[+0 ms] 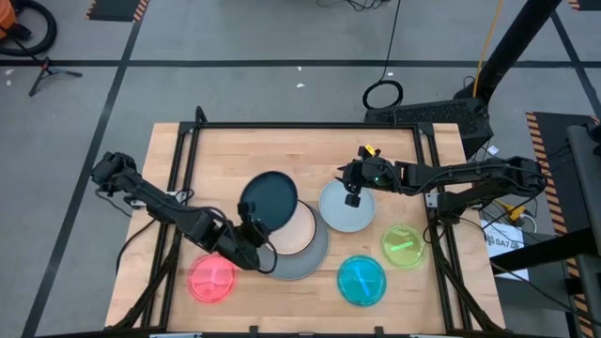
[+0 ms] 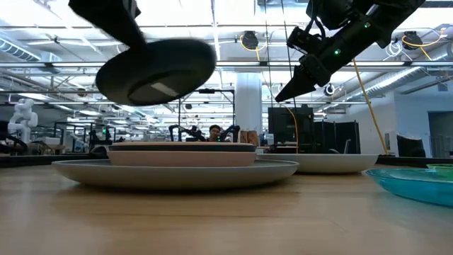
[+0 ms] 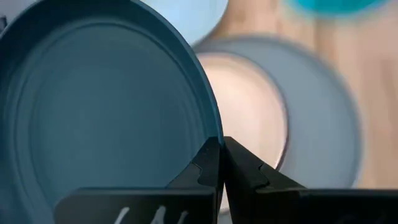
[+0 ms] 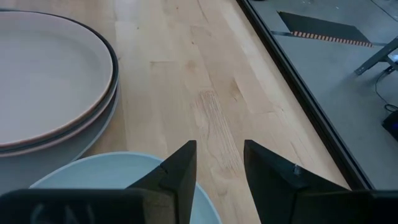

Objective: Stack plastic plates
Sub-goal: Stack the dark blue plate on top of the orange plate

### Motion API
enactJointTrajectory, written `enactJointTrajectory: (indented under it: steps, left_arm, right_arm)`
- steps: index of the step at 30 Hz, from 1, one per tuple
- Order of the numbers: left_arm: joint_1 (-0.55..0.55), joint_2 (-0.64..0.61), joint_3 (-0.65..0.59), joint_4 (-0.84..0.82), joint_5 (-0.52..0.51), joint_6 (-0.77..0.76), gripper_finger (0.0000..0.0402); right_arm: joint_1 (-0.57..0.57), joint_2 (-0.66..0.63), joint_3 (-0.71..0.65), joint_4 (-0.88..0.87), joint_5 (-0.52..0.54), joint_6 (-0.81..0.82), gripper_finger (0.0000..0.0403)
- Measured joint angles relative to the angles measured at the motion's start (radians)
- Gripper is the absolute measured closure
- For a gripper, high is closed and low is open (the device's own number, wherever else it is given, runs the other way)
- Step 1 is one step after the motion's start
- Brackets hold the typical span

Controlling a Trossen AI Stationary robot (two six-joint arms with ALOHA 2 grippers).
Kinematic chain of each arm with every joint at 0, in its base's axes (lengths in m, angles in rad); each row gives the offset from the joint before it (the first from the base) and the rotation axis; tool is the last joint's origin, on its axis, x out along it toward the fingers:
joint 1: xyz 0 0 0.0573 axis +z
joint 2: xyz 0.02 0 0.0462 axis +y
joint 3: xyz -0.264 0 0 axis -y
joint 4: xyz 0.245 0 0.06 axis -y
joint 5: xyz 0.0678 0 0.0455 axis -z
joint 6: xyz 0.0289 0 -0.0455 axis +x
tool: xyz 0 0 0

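Observation:
My left gripper is shut on a dark teal plate, which hangs tilted in the air above the stack. The stack's base is the big grey plate lying flat on the table. A peach-pink plate shows on top, with a dark rim beneath it. My right gripper is open and hovers above the pale blue plate, close to its rim, touching nothing. The red plate, cyan plate and green plate lie flat on the table. My left gripper pinches the dark teal plate's rim between its two fingers, one on each face of the edge. The hold is at the plate's near-left edge. The plate is lifted clear and tilted over the stack, its hollow side facing the wrist camera.
A dark frame rail runs along the table's far edge, with side rails on the left and right. Bare wood lies between the stack and the far rail. The cyan plate sits near the table's front edge.

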Motion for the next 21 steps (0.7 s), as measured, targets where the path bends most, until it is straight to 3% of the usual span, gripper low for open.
enactJointTrajectory:
  steps: [11, 21]
  left_arm:
    - [0.003, 0.115, -0.001, 0.128, 0.048, 0.045, 0.0388]
    - [0.013, 0.117, 0.000, 0.143, 0.054, 0.041, 0.0368]
  right_arm:
    - [0.000, 0.000, 0.000, -0.010, 0.000, 0.000, 0.0277]
    - [-0.001, 0.000, 0.000, 0.000, 0.000, -0.002, 0.0277]
